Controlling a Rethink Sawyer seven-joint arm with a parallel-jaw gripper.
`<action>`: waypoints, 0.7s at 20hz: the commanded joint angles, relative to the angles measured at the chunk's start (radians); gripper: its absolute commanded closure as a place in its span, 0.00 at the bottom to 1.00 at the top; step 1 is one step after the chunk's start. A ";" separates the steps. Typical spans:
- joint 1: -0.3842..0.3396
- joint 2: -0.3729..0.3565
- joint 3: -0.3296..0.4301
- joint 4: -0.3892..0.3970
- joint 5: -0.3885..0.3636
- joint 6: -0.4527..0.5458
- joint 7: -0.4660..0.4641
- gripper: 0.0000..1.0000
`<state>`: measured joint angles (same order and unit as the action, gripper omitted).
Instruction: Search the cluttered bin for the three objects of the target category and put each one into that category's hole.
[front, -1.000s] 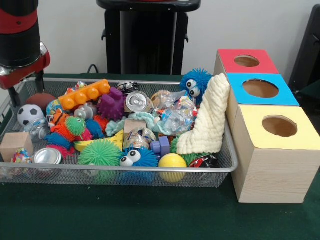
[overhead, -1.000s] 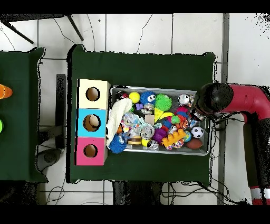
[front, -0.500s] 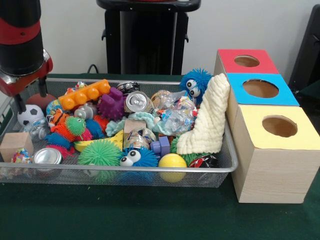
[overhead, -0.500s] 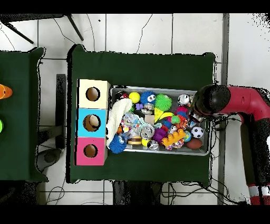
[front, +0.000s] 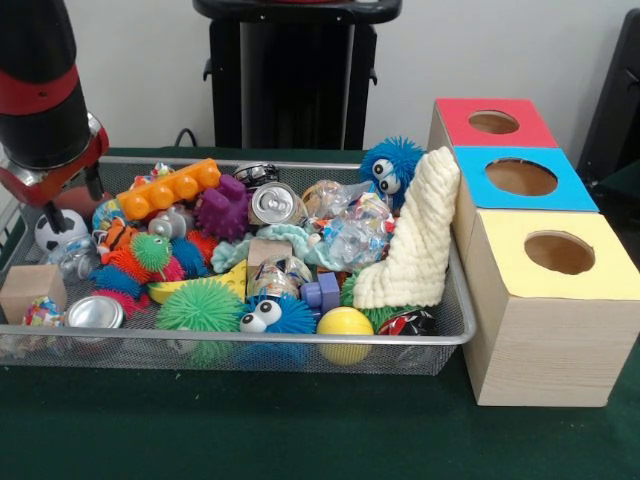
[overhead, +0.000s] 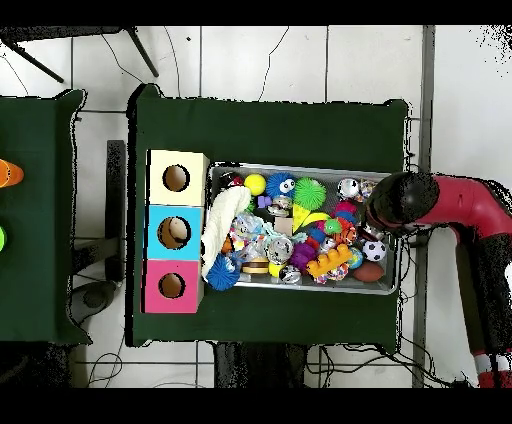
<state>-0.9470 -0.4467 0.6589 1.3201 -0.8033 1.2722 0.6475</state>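
1. Hovering at one end of the wire bin (front: 300, 338), my gripper (front: 72, 200) points down with its jaws set apart and nothing between them. I hold nothing.
2. Just under my tips lies the small soccer ball (front: 60, 232), against the end wall. I judge it light and firm but apt to roll, so I would close across its widest part, straight from above.
3. A little further off sit a wooden block (front: 28, 288) and a silver can (front: 95, 312) standing upright. The block is stiff and flat-faced, an easy hold. The can looks thin, smooth and easily dented, so I would take it across the body with a gentle squeeze.
4. Toward the middle are the orange toy brick (front: 168, 188), spiky rubber balls and a second can (front: 275, 203) with its end showing. The spiky balls should be soft and springy, so I would close deep on the core.
5. Which category is wanted I cannot tell, so the three targets lie somewhere unsorted in this heap.
6. Farthest from me, a cream cloth (front: 420, 235) leans at the bin's other end. Beyond it stand the yellow box (front: 555, 290), blue box (front: 520, 178) and red box (front: 492, 122), each with a round hole on top.
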 joint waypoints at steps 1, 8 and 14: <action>-0.036 0.049 0.055 0.102 -0.023 -0.071 -0.372 0.00; -0.054 0.068 0.073 0.115 -0.016 -0.064 -0.440 0.00; -0.076 0.092 0.103 0.115 0.003 -0.091 -0.480 0.00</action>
<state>-1.0130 -0.4099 0.6821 1.3819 -0.8011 1.2722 0.4816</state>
